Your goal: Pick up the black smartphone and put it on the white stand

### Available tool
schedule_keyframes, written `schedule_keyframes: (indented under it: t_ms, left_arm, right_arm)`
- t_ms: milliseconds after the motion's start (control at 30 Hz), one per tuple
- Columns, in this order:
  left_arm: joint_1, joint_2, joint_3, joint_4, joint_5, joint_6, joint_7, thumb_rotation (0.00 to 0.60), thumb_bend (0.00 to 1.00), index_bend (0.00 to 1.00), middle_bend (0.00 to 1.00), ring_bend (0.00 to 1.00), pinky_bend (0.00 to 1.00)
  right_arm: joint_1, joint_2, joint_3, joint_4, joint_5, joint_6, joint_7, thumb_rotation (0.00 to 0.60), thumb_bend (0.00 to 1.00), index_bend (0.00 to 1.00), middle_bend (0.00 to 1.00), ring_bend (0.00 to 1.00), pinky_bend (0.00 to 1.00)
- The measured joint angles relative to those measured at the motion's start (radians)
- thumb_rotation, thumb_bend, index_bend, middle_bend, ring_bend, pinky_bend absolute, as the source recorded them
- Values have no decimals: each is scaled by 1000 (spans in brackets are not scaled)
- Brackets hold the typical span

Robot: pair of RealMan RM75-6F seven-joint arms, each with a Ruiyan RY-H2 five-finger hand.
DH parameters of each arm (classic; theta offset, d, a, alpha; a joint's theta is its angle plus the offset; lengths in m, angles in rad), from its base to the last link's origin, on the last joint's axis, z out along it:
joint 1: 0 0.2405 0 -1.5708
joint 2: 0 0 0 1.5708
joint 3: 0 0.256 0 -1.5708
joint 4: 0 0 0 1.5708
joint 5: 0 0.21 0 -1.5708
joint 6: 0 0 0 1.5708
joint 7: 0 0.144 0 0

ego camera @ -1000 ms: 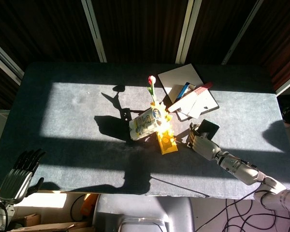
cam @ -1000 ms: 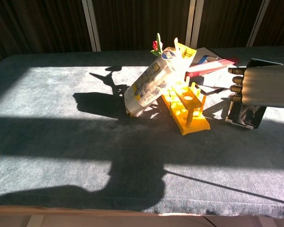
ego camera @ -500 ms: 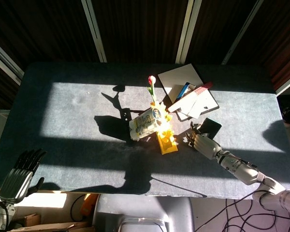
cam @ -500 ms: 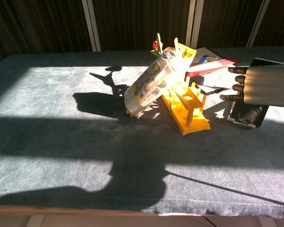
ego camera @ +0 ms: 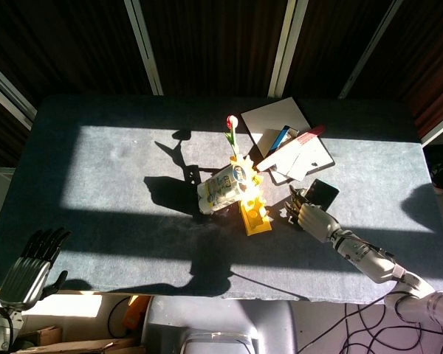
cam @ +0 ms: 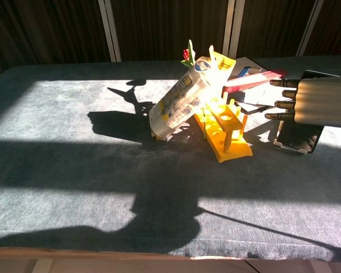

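The black smartphone (ego camera: 323,193) stands tilted, leaning back on the white stand, whose front lip (cam: 290,149) shows under the phone's (cam: 300,135) lower edge. My right hand (ego camera: 310,217) hovers just in front of and partly over the phone, and its fingers (cam: 281,94) are stretched out and apart, holding nothing. It hides the phone's upper half in the chest view. My left hand (ego camera: 31,267) hangs off the table's near left corner, fingers extended and empty.
A yellow rack (cam: 226,133) with a tilted white bottle (cam: 179,102) and a tulip (ego camera: 232,129) stands left of the phone. Notebooks and a long red box (ego camera: 292,147) lie behind it on the grey table (ego camera: 96,162). Hard sunlight and shadows cross the cloth.
My right hand's fingers have uncurled from the phone and spread. The phone now leans on the stand by itself. The left hand has not moved.
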Motion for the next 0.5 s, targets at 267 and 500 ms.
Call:
schedule_keyframes:
  t_ms: [267, 500]
  left_arm:
    - [3, 1, 1, 1, 5, 9, -4, 600, 371, 0, 48, 36, 74]
    - [9, 4, 2, 3, 14, 26, -14, 600, 371, 0, 49, 36, 74]
  right_arm:
    - [-7, 12, -2, -29, 2, 23, 4, 600, 365, 0, 240, 250, 76]
    - [-49, 43, -2, -139, 2, 116, 44, 600, 327, 0, 146, 133, 0]
